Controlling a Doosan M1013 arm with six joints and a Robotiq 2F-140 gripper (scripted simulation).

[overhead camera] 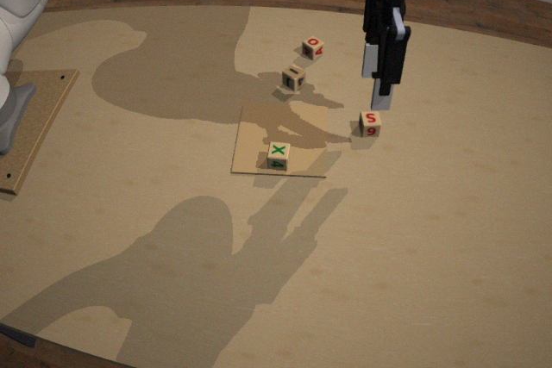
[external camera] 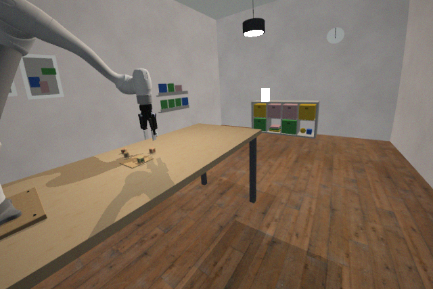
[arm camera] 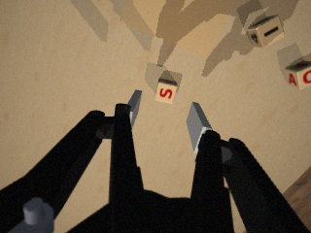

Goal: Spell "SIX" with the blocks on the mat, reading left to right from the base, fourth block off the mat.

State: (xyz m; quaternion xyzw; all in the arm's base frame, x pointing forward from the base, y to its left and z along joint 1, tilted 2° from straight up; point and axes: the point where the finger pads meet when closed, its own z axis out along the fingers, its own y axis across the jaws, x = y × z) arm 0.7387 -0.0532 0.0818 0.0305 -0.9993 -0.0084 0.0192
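Wooden table (overhead camera: 401, 265): four blocks, one mat (overhead camera: 249, 132), one half-open hand (overhead camera: 379, 88) grasping nothing.

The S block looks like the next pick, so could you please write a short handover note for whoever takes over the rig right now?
Gripper: partly open, holding nothing, hovering above the S block.
X block: on the mat, near its front edge.
S block: on the table right of the mat.
I block: on the table beyond the mat.
O block: farther back, off the mat as required.
Done: only X is on the mat.
Left: bring S and I onto the mat, line up the row SIX, release.
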